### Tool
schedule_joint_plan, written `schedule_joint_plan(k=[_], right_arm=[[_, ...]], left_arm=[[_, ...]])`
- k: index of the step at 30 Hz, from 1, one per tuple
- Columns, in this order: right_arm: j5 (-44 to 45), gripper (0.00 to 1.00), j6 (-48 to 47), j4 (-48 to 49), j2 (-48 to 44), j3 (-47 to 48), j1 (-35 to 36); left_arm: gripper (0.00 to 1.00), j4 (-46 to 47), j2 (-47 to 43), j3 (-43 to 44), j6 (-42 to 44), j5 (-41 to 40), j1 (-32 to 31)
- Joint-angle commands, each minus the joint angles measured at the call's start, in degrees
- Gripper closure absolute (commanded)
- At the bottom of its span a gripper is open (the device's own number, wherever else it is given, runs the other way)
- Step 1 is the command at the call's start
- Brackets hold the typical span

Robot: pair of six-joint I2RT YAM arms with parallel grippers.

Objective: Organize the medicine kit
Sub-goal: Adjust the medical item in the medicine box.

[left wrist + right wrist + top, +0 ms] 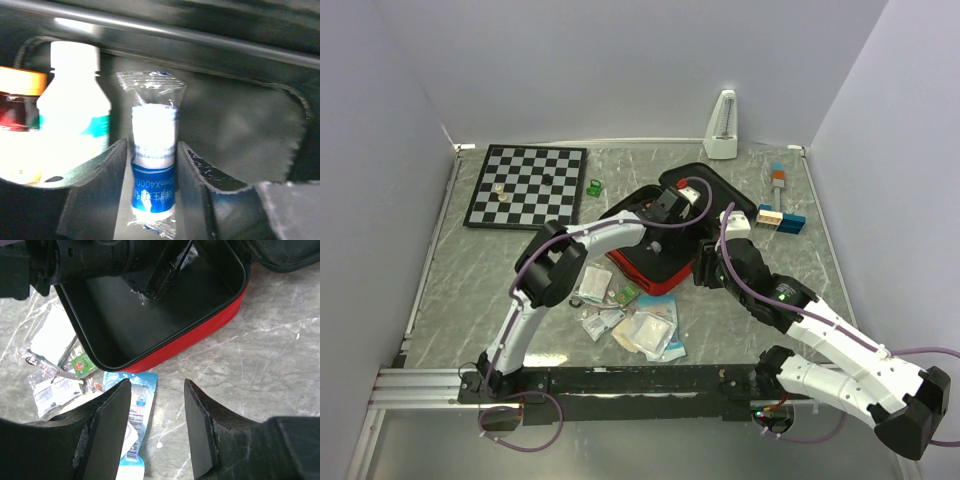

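Red medicine kit (200,337) lies open on the counter (275,355); left pincer (152,150) is open around a wrapped bandage roll (154,125) inside, right pincer (156,390) hovers released alongside.

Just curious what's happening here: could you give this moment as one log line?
left fingers: open around plastic-wrapped white bandage roll inside red zippered case | right fingers: open, empty, beside case

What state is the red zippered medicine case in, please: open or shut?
Open. The red zippered medicine case lies with its black lining exposed, and the left gripper reaches inside it.
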Motion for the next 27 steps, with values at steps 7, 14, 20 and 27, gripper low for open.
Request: schedule_joint_plan(k=[7,14,20,27], right_arm=[[-0.3,0.46,-0.4,2.1,-0.5,-0.4,-0.1],[-0.9,0.46,0.1,2.9,-0.9,-1.3,-0.1],[-1.7,0.46,0.7,3.6,-0.9,-2.1,-0.1],[-1.5,0.47,0.7,2.7,-1.9,-1.9,-0.1]], left_arm=[[0.28,3.9,-11.6,-2.9,-0.2,2.0,1.3],[0.50,1.5,-21.0,-13.2,-8.7,5.0,0.7],[0.99,-3.5,-17.6,-13.5,-10.4,8.9,0.4],[0.99,-5.8,-10.7,-9.6,-11.0,10.4,0.4]])
